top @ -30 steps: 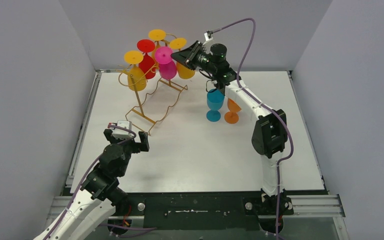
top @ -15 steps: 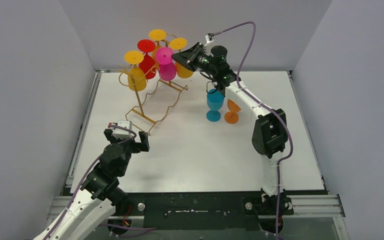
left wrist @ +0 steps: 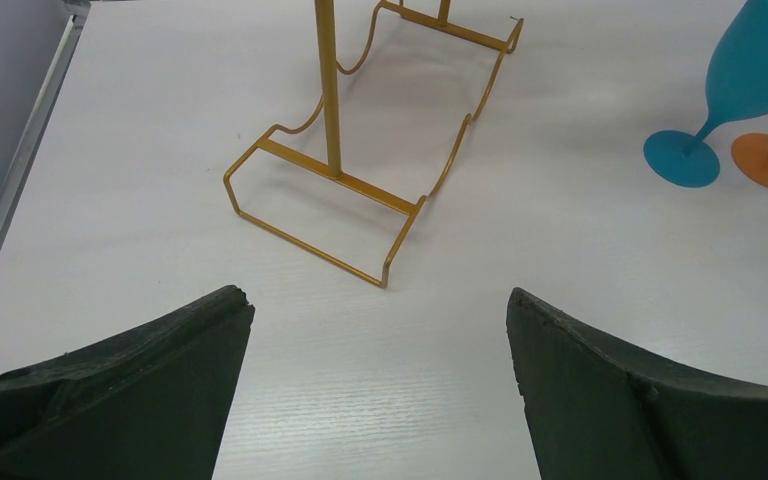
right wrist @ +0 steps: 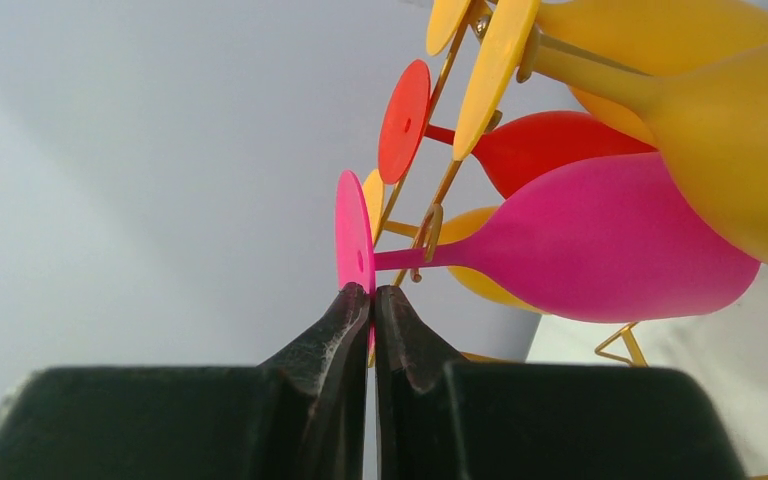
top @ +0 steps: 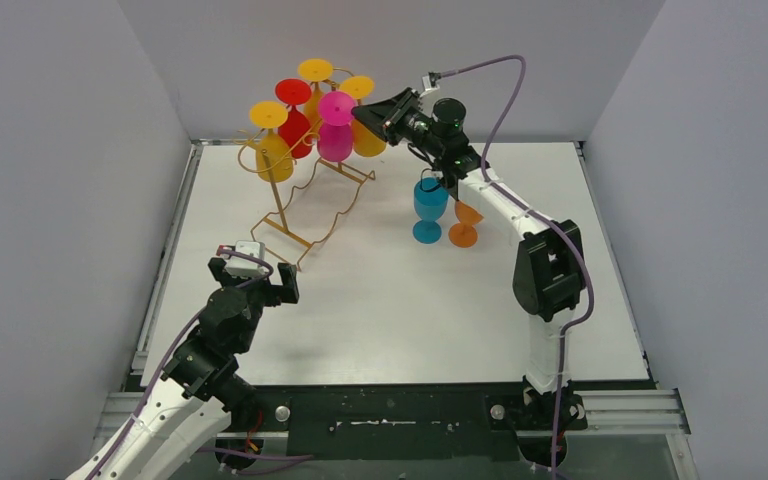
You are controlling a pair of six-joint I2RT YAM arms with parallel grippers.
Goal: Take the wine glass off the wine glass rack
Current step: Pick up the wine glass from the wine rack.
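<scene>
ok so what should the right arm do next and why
Probably draw the pink wine glass gently back so its stem slips out of the hook on the wine glass rack: the right gripper is shut on the rim of its foot, and the stem sits in that hook.
</scene>
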